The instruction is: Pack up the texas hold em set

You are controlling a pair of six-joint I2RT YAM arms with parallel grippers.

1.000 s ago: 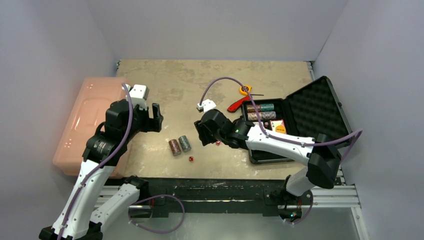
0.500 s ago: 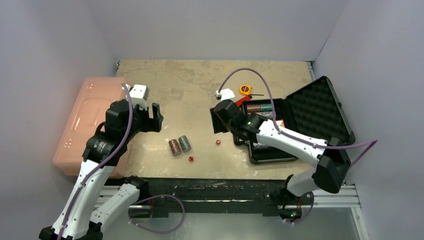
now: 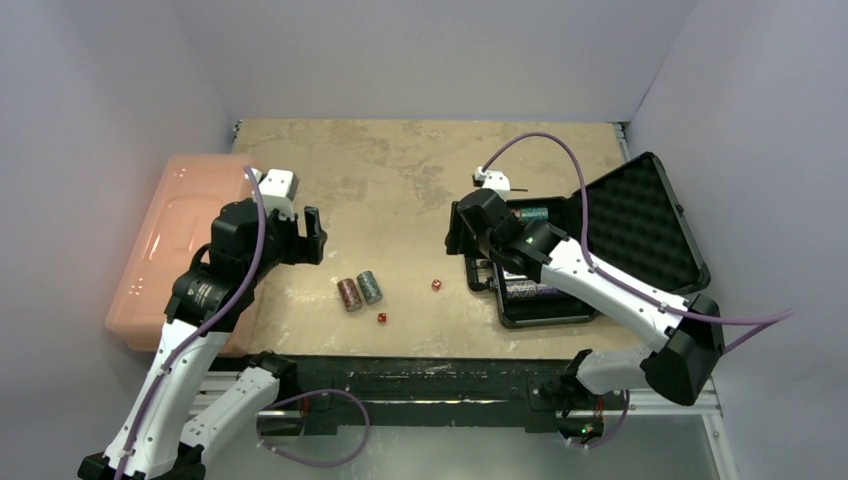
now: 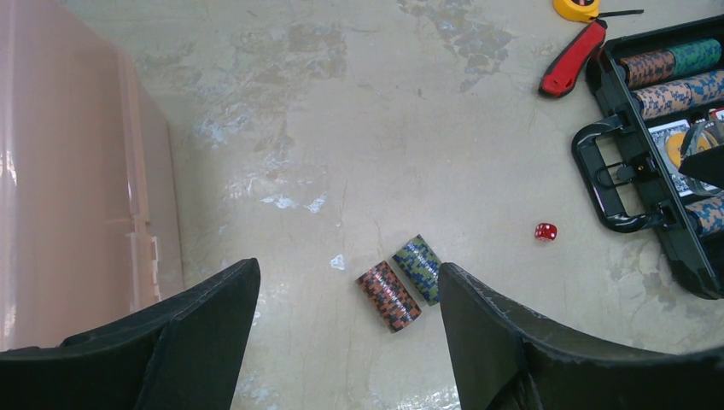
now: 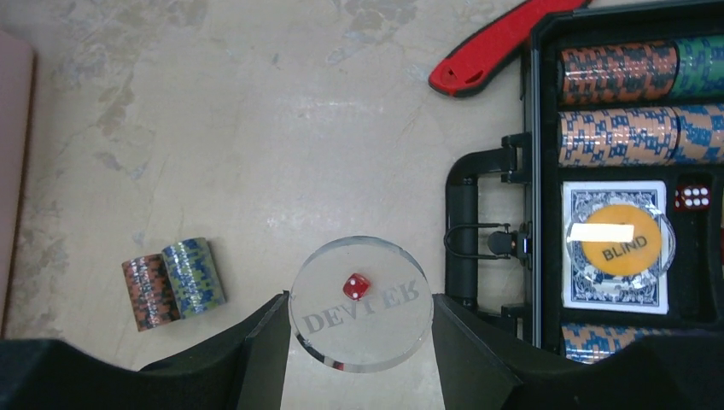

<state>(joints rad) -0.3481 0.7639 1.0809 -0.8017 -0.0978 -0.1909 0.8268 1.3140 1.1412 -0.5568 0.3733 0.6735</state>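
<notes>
The black case [image 3: 527, 312] lies open at the right, its egg-crate foam lid [image 3: 635, 222] tilted back. Chip rolls [image 5: 632, 73], a card deck [image 5: 580, 290], an orange-marked clear disc [image 5: 616, 243] and a red die [image 5: 693, 196] sit in it. My right gripper [image 5: 360, 312] hovers left of the case handle [image 5: 465, 239], shut on a clear disc [image 5: 376, 342]. A red die [image 3: 436, 285] lies on the table beneath it. My left gripper [image 4: 350, 342] hangs open above two chip rolls [image 4: 389, 296] [image 4: 418, 267]. Another die [image 3: 382, 318] lies nearer the front edge.
A large pink bin [image 3: 170, 240] stands at the left, close to my left arm. A red-handled tool [image 4: 570, 60] and a yellow tape measure [image 4: 577, 8] lie on the table just behind the case.
My right arm has swung right and back toward the case, carrying the clear disc away from the die on the table. The left arm has stayed still.
</notes>
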